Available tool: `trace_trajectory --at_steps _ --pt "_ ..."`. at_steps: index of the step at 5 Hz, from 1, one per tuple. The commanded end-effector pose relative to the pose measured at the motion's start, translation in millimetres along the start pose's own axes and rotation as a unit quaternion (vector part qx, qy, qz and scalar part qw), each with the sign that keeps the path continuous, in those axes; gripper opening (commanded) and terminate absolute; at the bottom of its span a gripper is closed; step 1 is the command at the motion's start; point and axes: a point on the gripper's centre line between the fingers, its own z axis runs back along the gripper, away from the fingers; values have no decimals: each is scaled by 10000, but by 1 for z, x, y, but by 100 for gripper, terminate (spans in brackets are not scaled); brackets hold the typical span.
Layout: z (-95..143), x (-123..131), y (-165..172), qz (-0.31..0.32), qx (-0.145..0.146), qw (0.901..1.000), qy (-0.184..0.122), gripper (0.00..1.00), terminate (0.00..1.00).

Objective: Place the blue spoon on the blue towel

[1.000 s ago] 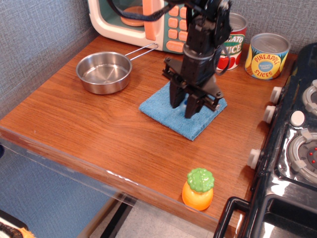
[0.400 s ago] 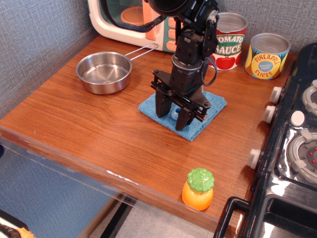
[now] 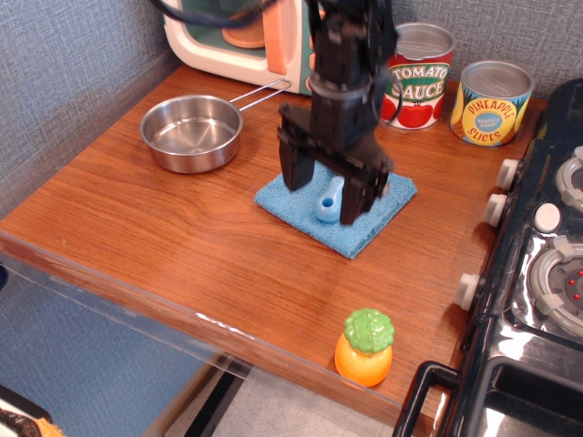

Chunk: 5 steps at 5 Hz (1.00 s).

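The blue towel [image 3: 364, 223] lies flat on the wooden counter, right of the steel pan. The blue spoon [image 3: 327, 203] rests on the towel's middle, its light-blue body showing between my two fingers. My gripper [image 3: 325, 193] hangs straight over the towel with its fingers spread wide, one on each side of the spoon and apart from it. The left finger [image 3: 293, 167] and the right finger [image 3: 355, 198] are both dark and point down. The spoon's far end is hidden behind the gripper.
A steel pan [image 3: 191, 132] with a wire handle sits at the left. A toy microwave [image 3: 246, 32] stands at the back, with a tomato sauce can [image 3: 416, 77] and a pineapple can [image 3: 492, 102] to its right. A toy pineapple [image 3: 364, 347] stands near the front edge. A black stove [image 3: 537, 273] borders the right.
The gripper has risen from the towel and its fingers have spread. The spoon, barely seen between the fingers before, now lies free on the towel.
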Motion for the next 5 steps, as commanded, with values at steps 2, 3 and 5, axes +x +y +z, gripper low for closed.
trace_trajectory --at_steps 2,3,5 --pt "53 -81 3 230 -193 9992 -255 100 0" --pt "46 -93 4 348 -199 9992 -86 100 0" --pt "46 -93 4 348 -199 9992 -86 100 100"
